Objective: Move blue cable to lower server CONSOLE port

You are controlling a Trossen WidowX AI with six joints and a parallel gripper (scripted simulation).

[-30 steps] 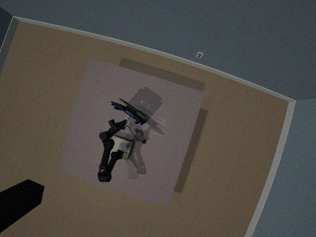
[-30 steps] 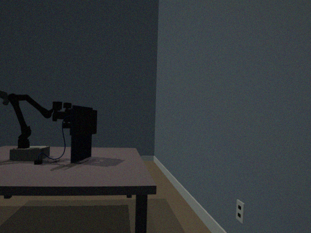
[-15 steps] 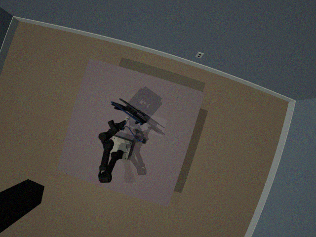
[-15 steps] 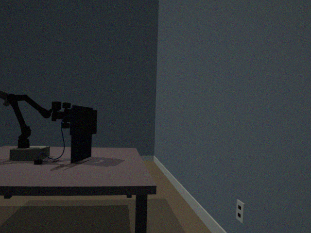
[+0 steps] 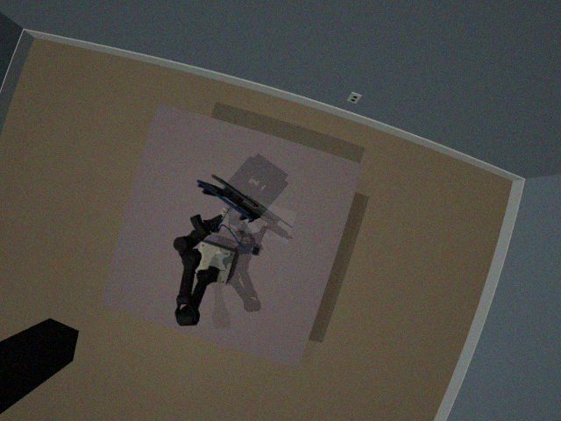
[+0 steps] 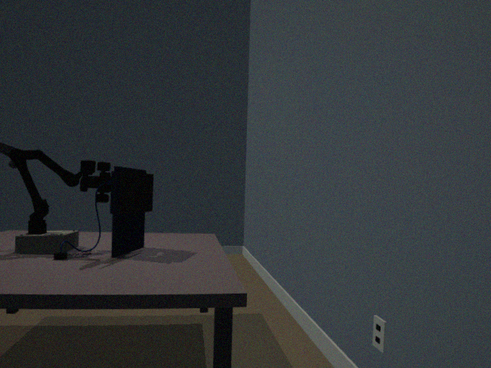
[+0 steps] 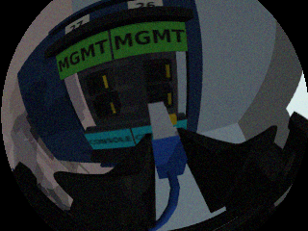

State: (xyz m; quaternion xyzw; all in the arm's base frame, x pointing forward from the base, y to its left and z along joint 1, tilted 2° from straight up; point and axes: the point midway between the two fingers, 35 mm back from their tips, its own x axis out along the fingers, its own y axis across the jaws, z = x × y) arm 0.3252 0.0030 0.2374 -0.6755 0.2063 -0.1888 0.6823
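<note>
In the wrist view my gripper (image 7: 164,135) is shut on the blue plug (image 7: 166,156), one black finger on each side. The plug's pale tip (image 7: 161,121) points at the right-hand column of ports, between the green MGMT labels (image 7: 120,45) and the teal CONSOLE labels (image 7: 110,141). I cannot tell whether the tip sits inside a port. The blue cable (image 7: 174,192) (image 6: 97,225) (image 5: 235,238) hangs from the plug down to a small black block (image 6: 60,255) on the table. In the exterior and top views the gripper (image 6: 102,182) (image 5: 223,216) is right at the face of the dark server rack (image 6: 129,209) (image 5: 235,196).
The arm's base stands on a pale block (image 6: 47,241) (image 5: 216,260) on the table (image 6: 119,300). A dark box (image 5: 31,358) lies on the floor. A wall outlet (image 5: 354,97) (image 6: 378,333) is far off.
</note>
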